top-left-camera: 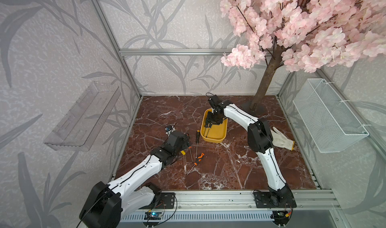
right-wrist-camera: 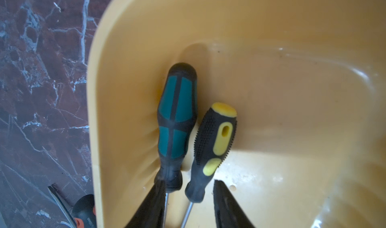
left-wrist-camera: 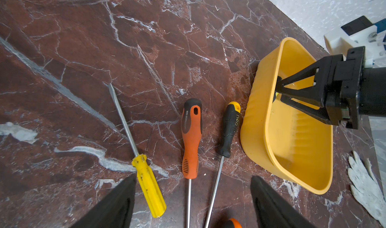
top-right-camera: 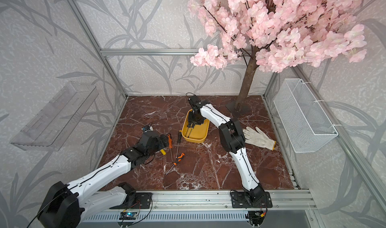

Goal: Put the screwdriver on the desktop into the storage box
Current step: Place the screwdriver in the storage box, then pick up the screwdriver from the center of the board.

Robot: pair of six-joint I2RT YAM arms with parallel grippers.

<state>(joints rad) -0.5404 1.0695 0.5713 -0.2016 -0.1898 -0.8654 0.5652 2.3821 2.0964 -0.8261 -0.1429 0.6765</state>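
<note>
While the red-brown marble surface point(top-left-camera: 229, 164) is carrying the yellow storage box point(top-left-camera: 212, 139) toward its far middle, the right hand point(right-wrist-camera: 188, 182) is reaching inside, fingers point(right-wrist-camera: 150, 206) apart around a black-and-yellow screwdriver point(right-wrist-camera: 215, 137) lying beside a teal screwdriver point(right-wrist-camera: 177, 112). The left hand point(left-wrist-camera: 193, 176), spread wide, is hovering over four screwdrivers point(left-wrist-camera: 191, 137) left of the box.
</note>
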